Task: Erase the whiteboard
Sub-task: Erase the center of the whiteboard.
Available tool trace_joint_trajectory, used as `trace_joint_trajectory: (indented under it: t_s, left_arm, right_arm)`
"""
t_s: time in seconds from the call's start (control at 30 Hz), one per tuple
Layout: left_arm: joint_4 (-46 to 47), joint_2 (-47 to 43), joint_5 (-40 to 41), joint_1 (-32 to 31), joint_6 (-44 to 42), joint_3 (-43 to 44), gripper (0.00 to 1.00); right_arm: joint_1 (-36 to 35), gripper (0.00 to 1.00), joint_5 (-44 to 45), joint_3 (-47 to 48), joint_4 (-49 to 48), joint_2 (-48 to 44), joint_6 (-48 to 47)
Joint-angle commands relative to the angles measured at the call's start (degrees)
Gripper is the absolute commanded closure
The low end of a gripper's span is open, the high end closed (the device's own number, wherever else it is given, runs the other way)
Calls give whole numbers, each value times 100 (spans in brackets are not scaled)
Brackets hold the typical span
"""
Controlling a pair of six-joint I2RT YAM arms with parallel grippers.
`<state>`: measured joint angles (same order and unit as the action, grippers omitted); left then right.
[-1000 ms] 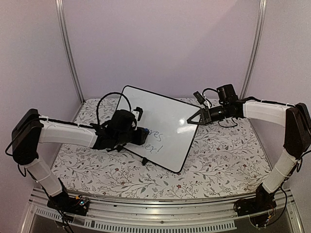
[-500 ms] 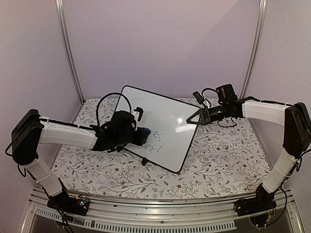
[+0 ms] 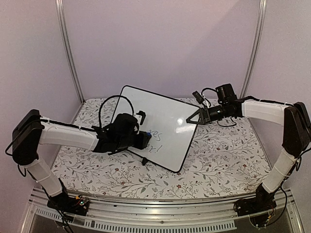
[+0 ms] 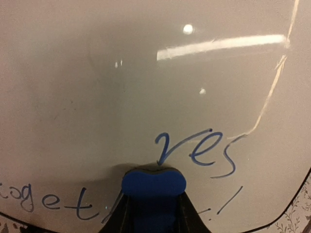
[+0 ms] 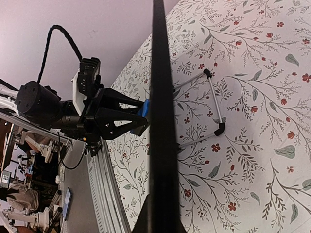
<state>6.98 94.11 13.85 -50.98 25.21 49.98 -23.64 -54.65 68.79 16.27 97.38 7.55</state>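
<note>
Left fingers (image 3: 144, 140) slid rightward, clamped on blue eraser (image 4: 153, 182) against whiteboard (image 3: 165, 114), right fingers (image 3: 190, 119) pinching its edge

My left gripper (image 3: 145, 140) has slid a little to the right and down across the whiteboard (image 3: 167, 109), taking the blue eraser (image 4: 153, 182) with it; from above, less of the handwriting (image 3: 156, 138) shows beside it now, only the last letters; the cable loop (image 3: 114, 103) over the wrist has shifted right too.

Propped whiteboard (image 3: 160, 124), blue writing remaining
</note>
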Motion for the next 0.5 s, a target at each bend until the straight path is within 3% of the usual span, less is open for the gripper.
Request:
trace_joint_trajectory:
  t_s: [0.0, 0.23, 0.47]
  left_arm:
    - [-12, 268, -37, 320, -293, 482, 100]
    - [-39, 177, -129, 448, -329, 435, 100]
    - [44, 115, -260, -10, 245, -303, 100]
  right_arm:
    - [-574, 100, -204, -188, 513, 293, -368]
    - [-576, 100, -202, -251, 485, 272, -377]
    - [-581, 100, -247, -256, 375, 342, -329]
